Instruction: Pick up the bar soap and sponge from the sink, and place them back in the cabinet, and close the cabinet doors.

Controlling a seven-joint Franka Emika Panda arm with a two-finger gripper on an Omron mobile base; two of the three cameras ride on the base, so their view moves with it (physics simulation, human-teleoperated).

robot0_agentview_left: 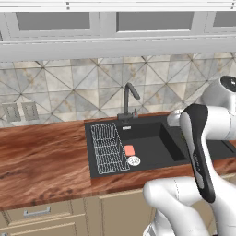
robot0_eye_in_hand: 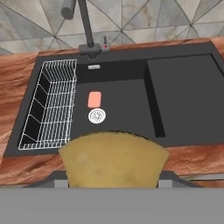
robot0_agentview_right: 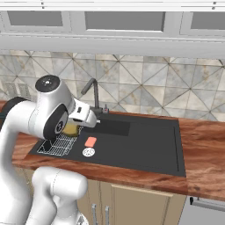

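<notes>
You have the wooden desk (robot0_agentview_left: 41, 156) running across all three views, reddish-brown with strong grain, under a wall of grey and beige diamond tiles (robot0_agentview_left: 83, 78) and a row of grey glass-fronted upper cabinets (robot0_agentview_left: 53, 22). Set into the desk is the sink (robot0_eye_in_hand: 183, 87), a black rectangular basin with a deeper well on one side and a flat raised section on the other. Your white arm (robot0_agentview_left: 203, 143) crosses the right of the left base view and rises at the left of the right base view, above the desk's front edge. A white wire rack (robot0_eye_in_hand: 50, 103) sits in the sink at its left end as the hand view shows it, and the dark faucet (robot0_eye_in_hand: 85, 28) stands at the back rim, just behind the well. In the hand view the sponge (robot0_eye_in_hand: 113, 159) looms large at the bottom, mustard-yellow and mottled brown, held up well above the sink; you can also catch a sliver of it beside the wrist in the right base view. The fingers are pinching the sponge, closed against its sides, though the tips themselves are hidden behind it. The bar soap (robot0_eye_in_hand: 94, 99) lies flat on the sink floor, salmon-pink, just beside the wire rack. The round white drain (robot0_eye_in_hand: 96, 115) lies just beside the soap, on its near side.
</notes>
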